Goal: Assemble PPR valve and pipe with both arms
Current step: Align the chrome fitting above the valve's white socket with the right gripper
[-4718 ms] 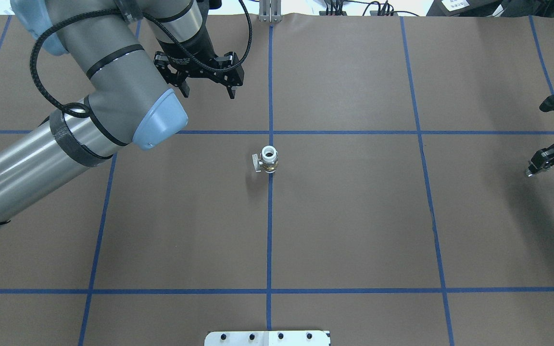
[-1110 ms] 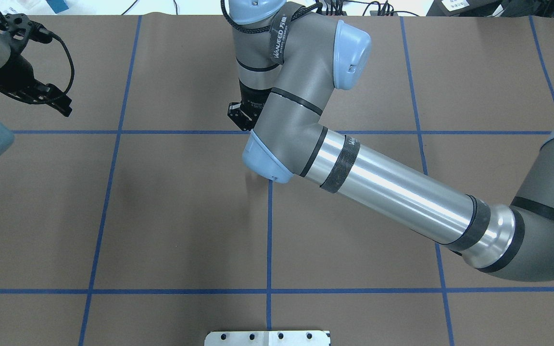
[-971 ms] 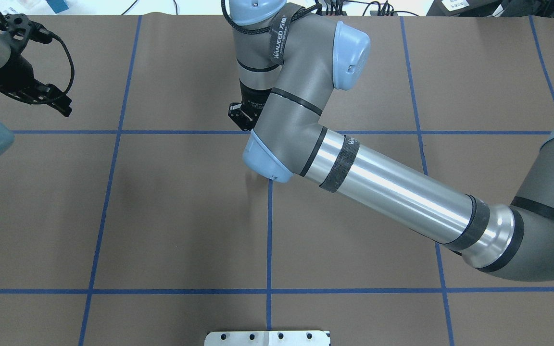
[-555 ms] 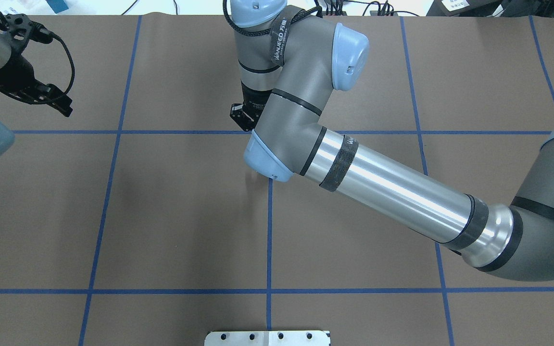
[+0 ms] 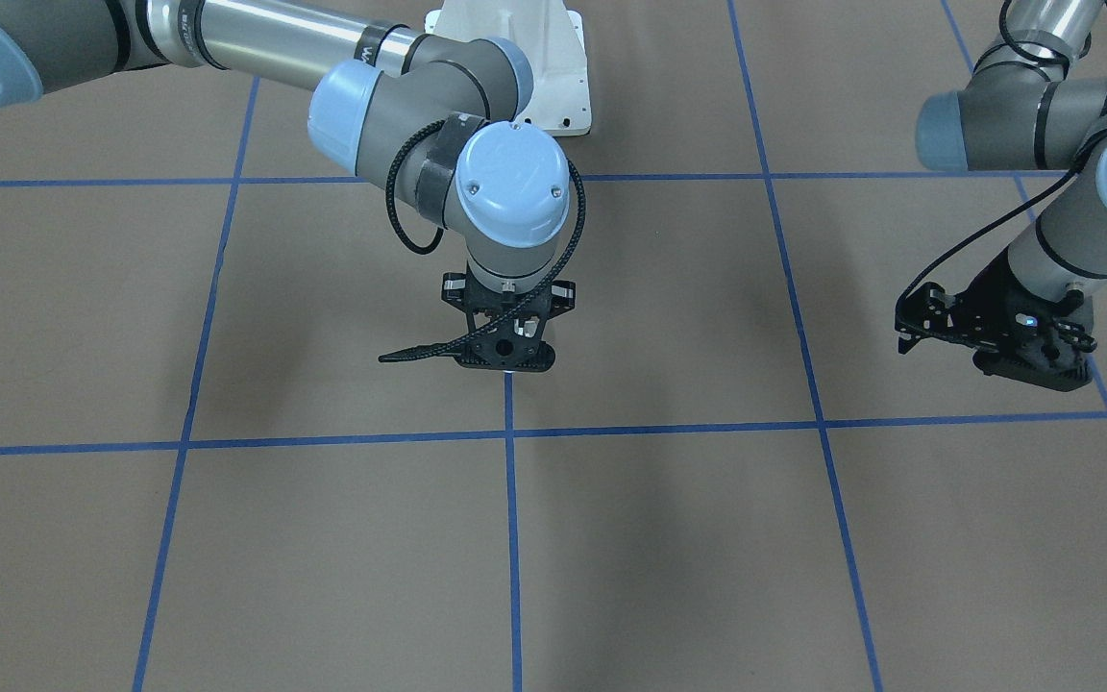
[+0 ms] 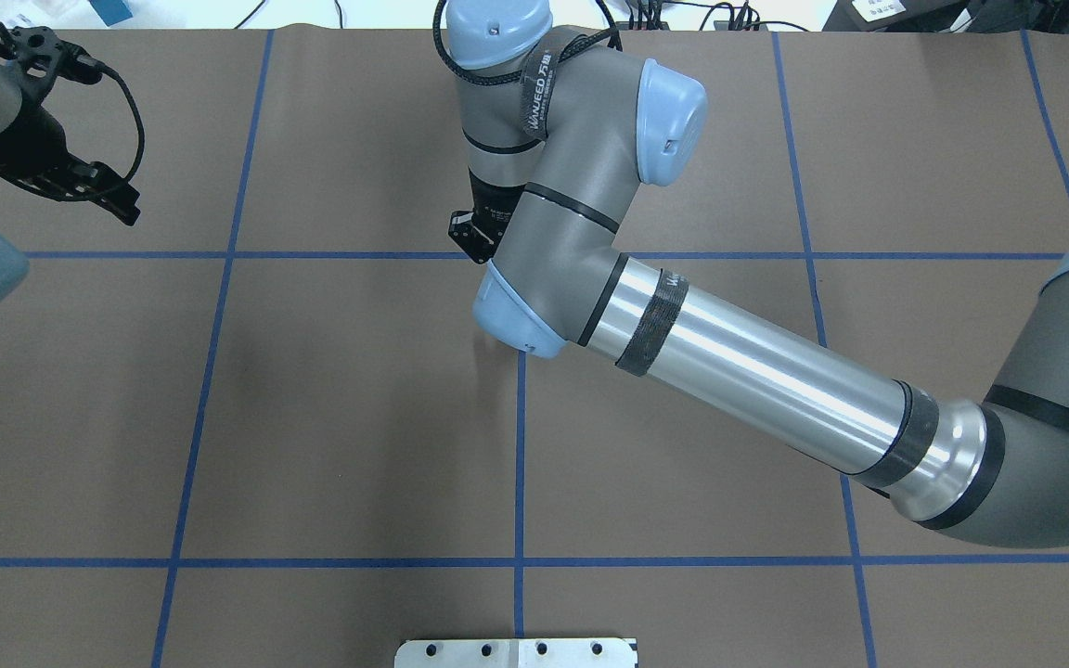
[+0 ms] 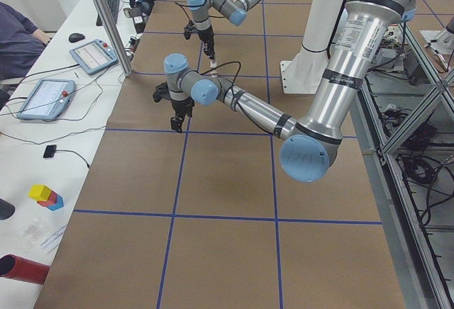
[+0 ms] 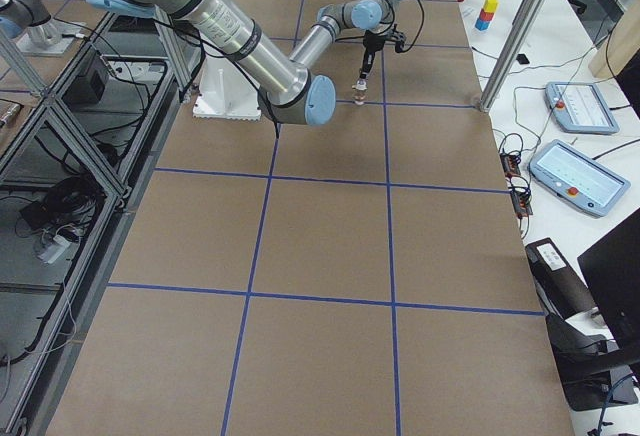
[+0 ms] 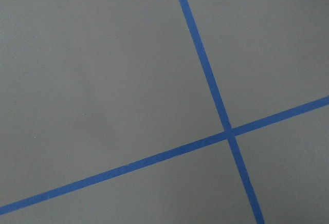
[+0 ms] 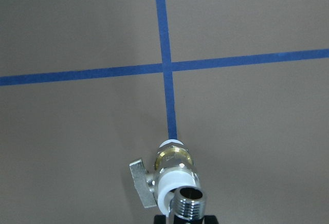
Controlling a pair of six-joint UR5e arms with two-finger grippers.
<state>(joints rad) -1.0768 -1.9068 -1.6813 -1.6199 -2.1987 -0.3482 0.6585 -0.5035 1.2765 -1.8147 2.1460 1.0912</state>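
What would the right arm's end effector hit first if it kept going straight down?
Probably the PPR valve standing under it. The right end effector holds the pipe, whose silver end would likely touch the valve's white top first; the gap is hard to judge.

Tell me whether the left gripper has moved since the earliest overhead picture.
Yes. The left gripper went leftward across the left blue tape line, away from the centre.
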